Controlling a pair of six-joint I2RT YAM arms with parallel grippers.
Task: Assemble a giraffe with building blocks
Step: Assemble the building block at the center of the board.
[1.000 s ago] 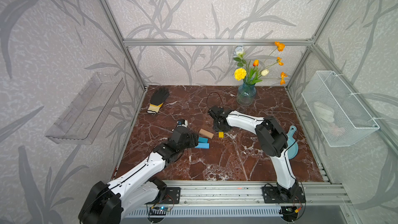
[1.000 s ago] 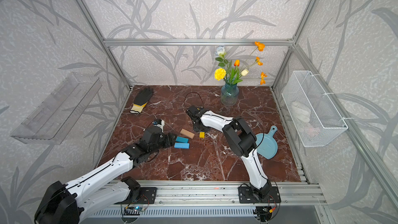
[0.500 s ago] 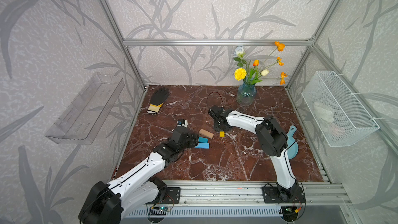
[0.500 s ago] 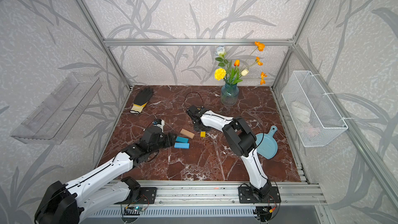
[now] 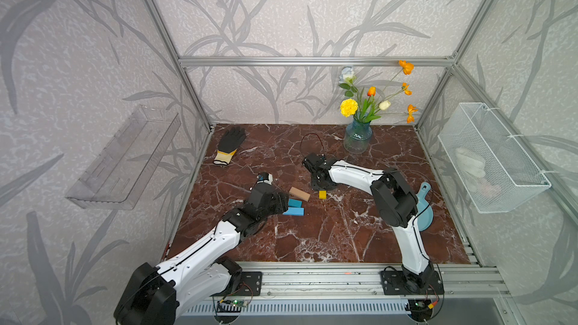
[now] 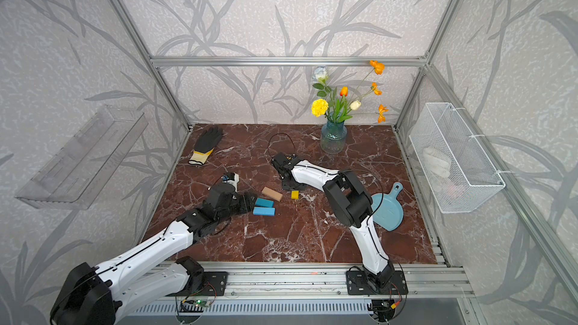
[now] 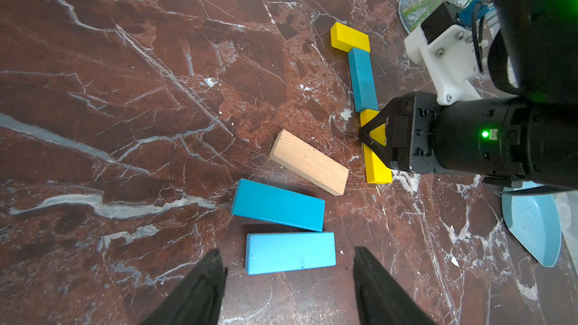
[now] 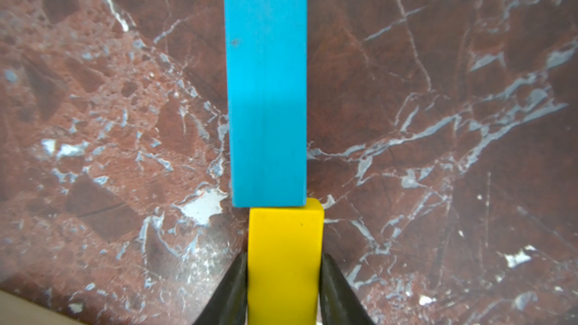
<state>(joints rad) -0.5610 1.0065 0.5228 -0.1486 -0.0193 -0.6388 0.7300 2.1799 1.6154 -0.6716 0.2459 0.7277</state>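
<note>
A: The right gripper point(image 8: 283, 259), its fingers?
B: Closed on the yellow block point(image 8: 285, 239), whose end touches the teal block point(image 8: 266, 89) of the giraffe point(image 7: 362, 82) neck.
A: And the left gripper point(image 7: 286, 253)?
B: Fingers wide, holding nothing, near the light blue block point(image 7: 290, 253); tan block point(image 7: 309, 162) beyond.

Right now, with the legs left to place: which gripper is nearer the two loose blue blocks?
Left. Left gripper hangs open at the blue blocks; right gripper is past the tan block, shut on a yellow block.
</note>
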